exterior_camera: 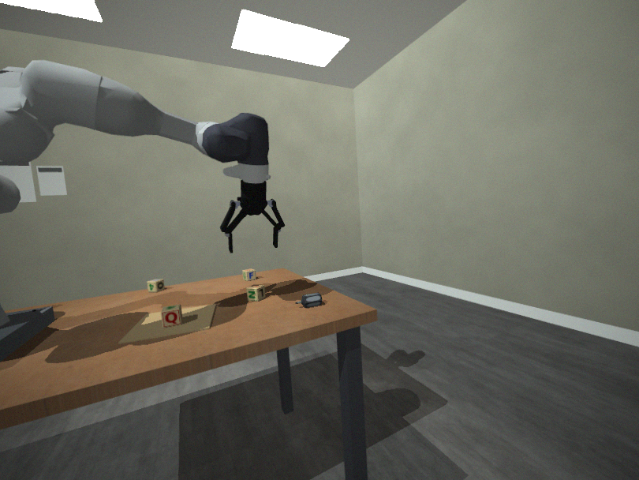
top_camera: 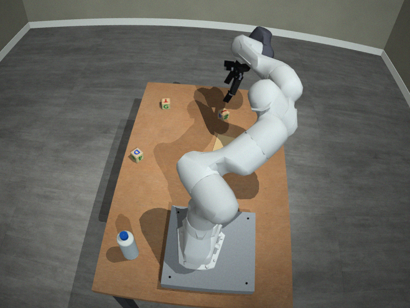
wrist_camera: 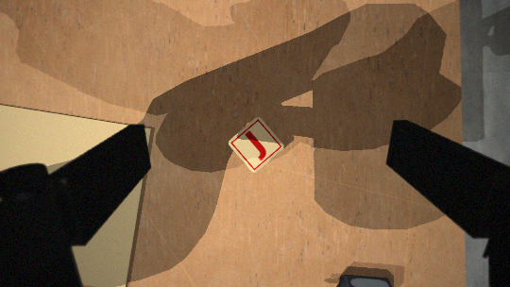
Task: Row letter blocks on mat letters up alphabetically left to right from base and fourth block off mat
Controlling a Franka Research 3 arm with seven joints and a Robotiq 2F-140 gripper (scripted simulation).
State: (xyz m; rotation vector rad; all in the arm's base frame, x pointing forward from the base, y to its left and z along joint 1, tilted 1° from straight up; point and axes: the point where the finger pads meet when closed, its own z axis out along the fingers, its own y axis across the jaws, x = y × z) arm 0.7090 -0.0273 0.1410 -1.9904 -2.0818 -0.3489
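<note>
My gripper (exterior_camera: pixel 252 246) is open and empty, high above the far part of the table. In the wrist view the gripper (wrist_camera: pixel 268 142) hangs right over a wooden block with a red J on top (wrist_camera: pixel 255 143), turned diagonally, lying off the mat. This J block (top_camera: pixel 223 114) also shows in the side view (exterior_camera: pixel 255 293). The tan mat (exterior_camera: pixel 170 323) carries a block with a red Q on its side (exterior_camera: pixel 171 315); its top is hidden. A block with a T on top (top_camera: pixel 165 103) lies far left. A block with a blue D on top (top_camera: pixel 136 154) lies near the left edge.
A small dark gadget (exterior_camera: pixel 312 300) lies near the table's far edge, close to the J block. A white bottle with a blue cap (top_camera: pixel 127 245) stands at the near left, beside the grey base plate (top_camera: pixel 208 252). My arm hides most of the mat (top_camera: pixel 220 144) from above.
</note>
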